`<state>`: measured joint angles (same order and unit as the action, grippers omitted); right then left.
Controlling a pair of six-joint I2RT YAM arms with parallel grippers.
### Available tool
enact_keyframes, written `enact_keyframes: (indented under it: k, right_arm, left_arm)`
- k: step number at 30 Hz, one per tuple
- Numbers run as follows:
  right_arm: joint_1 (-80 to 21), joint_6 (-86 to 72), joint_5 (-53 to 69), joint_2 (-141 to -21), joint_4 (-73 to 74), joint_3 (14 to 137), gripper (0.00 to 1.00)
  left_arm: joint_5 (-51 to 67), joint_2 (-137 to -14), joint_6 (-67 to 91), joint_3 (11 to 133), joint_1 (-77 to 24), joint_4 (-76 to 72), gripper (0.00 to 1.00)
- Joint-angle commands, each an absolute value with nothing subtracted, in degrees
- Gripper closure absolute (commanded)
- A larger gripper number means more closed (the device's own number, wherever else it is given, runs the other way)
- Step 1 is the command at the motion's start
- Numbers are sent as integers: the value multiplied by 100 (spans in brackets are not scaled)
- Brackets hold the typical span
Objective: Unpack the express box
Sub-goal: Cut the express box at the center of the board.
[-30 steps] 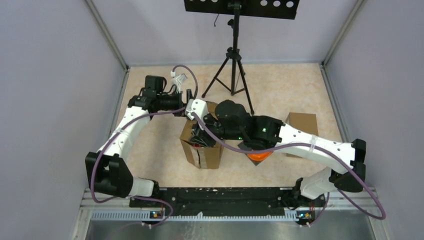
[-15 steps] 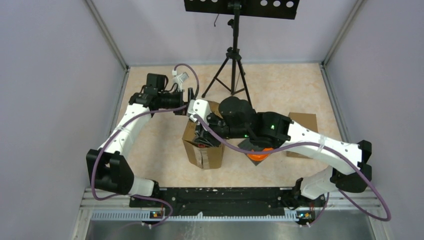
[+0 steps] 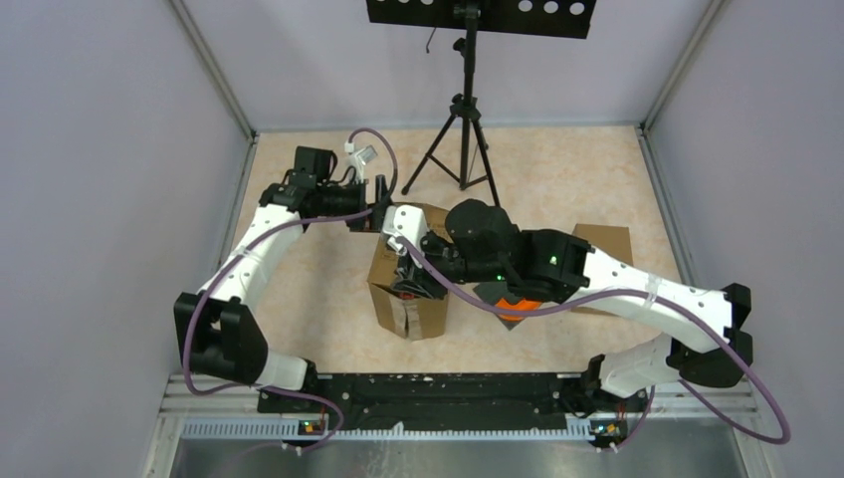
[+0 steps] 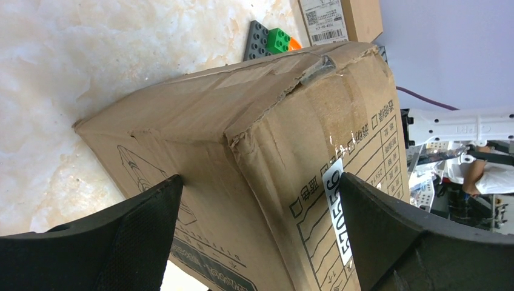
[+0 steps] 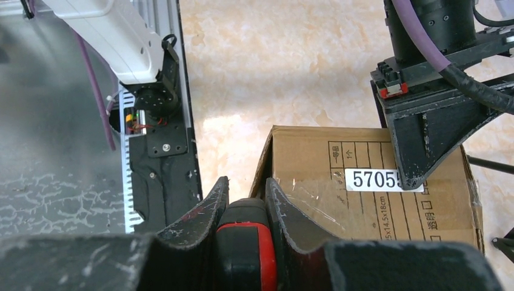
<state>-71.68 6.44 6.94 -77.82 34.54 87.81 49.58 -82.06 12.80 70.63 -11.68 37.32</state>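
Observation:
The express box (image 3: 410,311), brown cardboard with a white number label, stands tilted mid-table. My left gripper (image 3: 383,214) is open wide and straddles its far corner edge (image 4: 254,182). One finger (image 4: 130,233) rests against the printed face and the other (image 4: 394,230) lies over the label. My right gripper (image 5: 245,197) is shut on a black and red tool (image 5: 245,242) at the box's (image 5: 363,200) near left end. The tool's tip is hidden, and the top view shows only a bit of red there (image 3: 403,292).
A black tripod (image 3: 463,139) stands at the back. A second cardboard box (image 3: 602,249) lies at the right. An orange object (image 3: 518,309) shows under the right arm. A grey studded plate (image 4: 256,42) with a green brick (image 4: 279,39) sits beyond the box. The black base rail (image 3: 438,388) runs along the near edge.
The right arm has swung a little to the right and the box has shifted slightly that way with both grippers on it. Neither gripper has changed its opening.

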Motion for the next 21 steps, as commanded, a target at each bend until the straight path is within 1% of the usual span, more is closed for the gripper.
enact_keyframes:
  k: [1,8,13,17,21]
  right_arm:
    - [-7469,83,859,-7654,3931,8561,100]
    - [-7482,-476,-886,-7566,3665,8806,100]
    - [-7479,-935,-1447,-7627,3264,9013,100]
    - [-7480,-1326,-1744,-7886,3303,9279,100]
    - [-7480,-1527,-2323,-8095,3355,9607,100]
  left_arm:
    - [3604,-8370,1443,6900,-1095,3640,2]
    - [2794,-7427,2377,6237,-1088,3285,2]
    - [2406,-6699,3148,5748,-1089,3183,3]
    - [2370,-6251,3801,5348,-1107,3037,9]
    - [2181,-5863,4151,5016,-1134,2954,10]
